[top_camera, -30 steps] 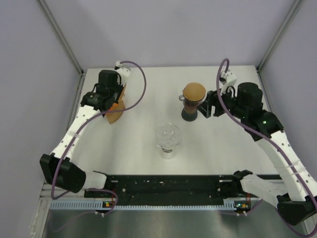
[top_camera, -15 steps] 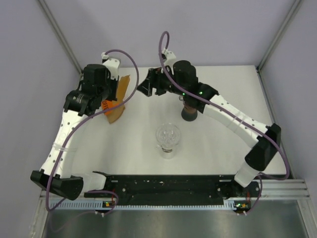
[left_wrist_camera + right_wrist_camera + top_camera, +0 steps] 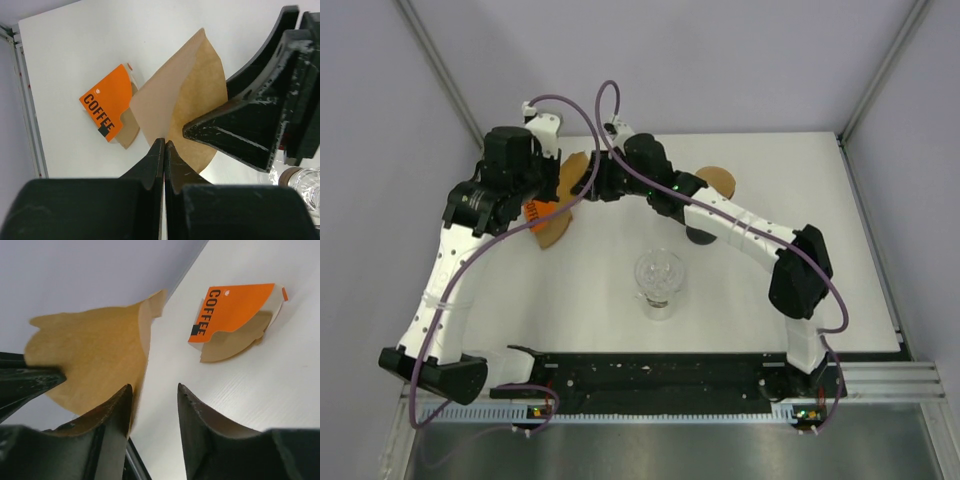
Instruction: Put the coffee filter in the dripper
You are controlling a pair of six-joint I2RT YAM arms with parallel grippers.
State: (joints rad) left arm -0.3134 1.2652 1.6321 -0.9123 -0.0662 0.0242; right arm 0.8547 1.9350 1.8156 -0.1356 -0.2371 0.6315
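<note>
My left gripper (image 3: 164,143) is shut on the lower edge of a brown paper coffee filter (image 3: 186,97), which it holds upright above the table's back left (image 3: 572,172). My right gripper (image 3: 154,388) has reached across to it. It is open, with the filter's edge (image 3: 100,355) just inside its left finger (image 3: 117,405). Its black fingers (image 3: 250,125) flank the filter in the left wrist view. The clear glass dripper (image 3: 660,277) stands alone at the table's middle, apart from both grippers.
An orange COFFEE filter pack (image 3: 542,212) lies on the table under the held filter, with brown filters sticking out (image 3: 235,347). A dark stand with a brown top (image 3: 718,181) sits behind the right arm. The grey side walls are close.
The right arm swung from beside the dark stand across to the left, up to the filter, and its jaws narrowed. The left arm lifted the filter a little.
</note>
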